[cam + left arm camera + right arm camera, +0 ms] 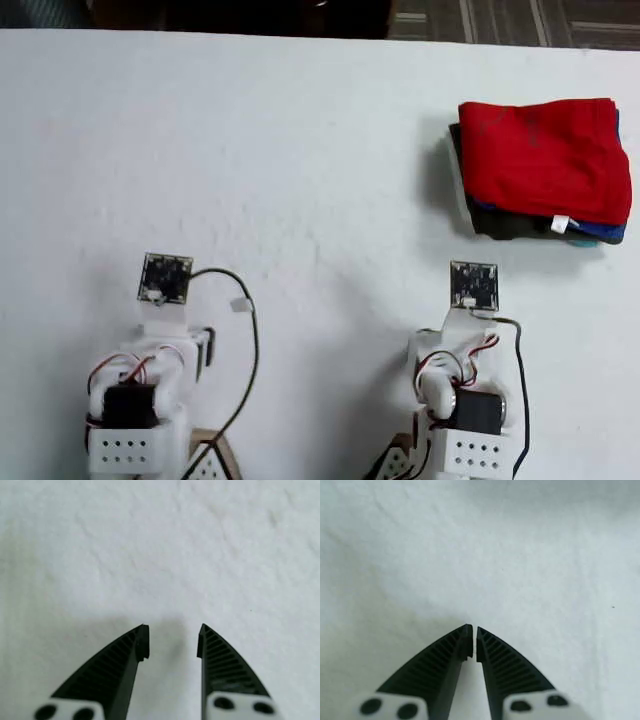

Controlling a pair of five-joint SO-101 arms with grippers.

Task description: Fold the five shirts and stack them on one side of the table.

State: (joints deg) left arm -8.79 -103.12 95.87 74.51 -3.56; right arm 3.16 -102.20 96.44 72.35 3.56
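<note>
Lying long-side left to right on the tabletop (250, 150), the shirt stack (515, 224) is topped by a red shirt (545, 155), lower layers mostly hidden. The left end effector (172, 641) is narrowly parted, the right end effector (474, 642) closed.

A white, faintly wrinkled tablecloth (300, 150) covers the whole working surface. Beyond its far edge runs a dark strip of floor (250, 15), with what may be pale tiles (500, 20) towards one corner. A brown wooden board (222, 452) shows at the near edge.
</note>
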